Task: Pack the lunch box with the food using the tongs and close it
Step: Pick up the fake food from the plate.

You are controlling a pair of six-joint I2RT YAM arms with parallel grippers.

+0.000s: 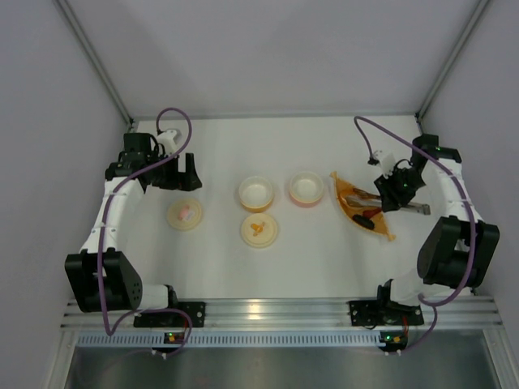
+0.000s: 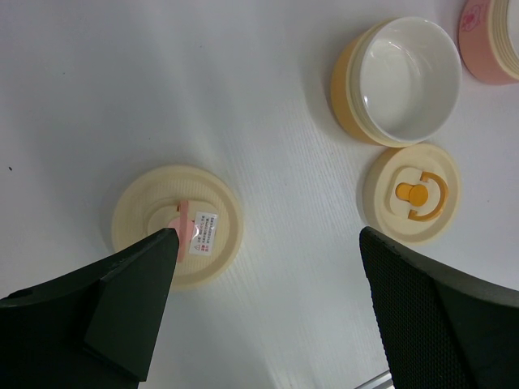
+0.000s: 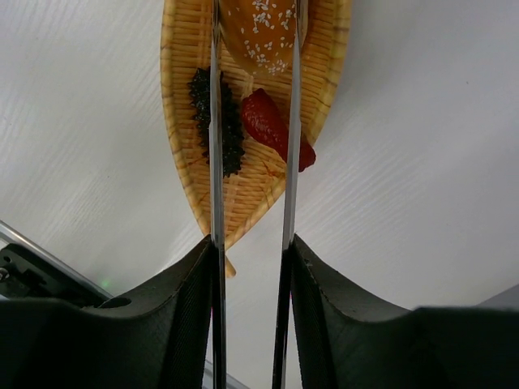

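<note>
Right gripper and its load, seen from the wrist. The fingers were clamped on the two arms of the tongs, which were pressed to a narrow gap and ran straight ahead from the jaws. Their long axis lay almost along the long axis of the orange boat-shaped tray.

The food lay directly forward of the gripper, in the tray. The sesame bun sat between the two arms near their far end. The red piece lay partly under one arm, and the dark piece lay beneath the other. The tips passed beyond the top edge of this view, so it could not be told whether they pinched the bun.

Outward, in the top view, the orange bowl and pink bowl stood open to the left of the tray, the pink one nearer. The right arm was therefore judged the nearer arm for any lift, which would carry the food leftward to a bowl.

The left gripper hung with its jaws wide and nothing between them, above the lid with the pink tab. It was well apart from the tray. The lid with the orange handle lay just beside the orange bowl.
</note>
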